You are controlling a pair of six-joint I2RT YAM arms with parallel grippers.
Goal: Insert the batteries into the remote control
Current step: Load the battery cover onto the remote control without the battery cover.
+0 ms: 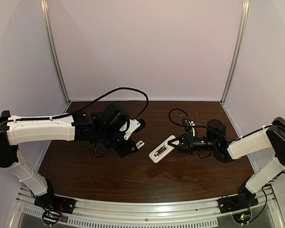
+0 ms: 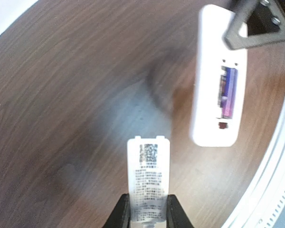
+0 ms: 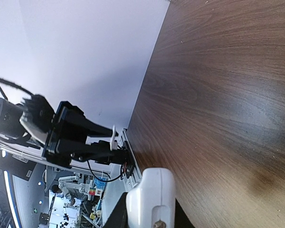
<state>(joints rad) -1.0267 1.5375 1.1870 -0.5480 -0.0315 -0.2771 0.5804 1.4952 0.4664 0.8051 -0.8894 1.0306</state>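
Note:
My right gripper (image 1: 179,141) is shut on one end of the white remote control (image 1: 162,149) and holds it above the table, its battery bay open toward the left arm. In the left wrist view the remote (image 2: 213,95) shows purple batteries (image 2: 227,91) seated in the bay. My left gripper (image 1: 136,144) is shut on the white battery cover (image 2: 148,176), a flat plate with a printed label and two tabs at its far end. The cover is held short of the remote, with a gap between them. The remote's end fills the bottom of the right wrist view (image 3: 151,200).
The dark wooden table (image 1: 109,171) is walled by white panels at the back and sides. A metal rail (image 1: 147,211) runs along its near edge. A black cable (image 1: 133,92) loops over the left arm.

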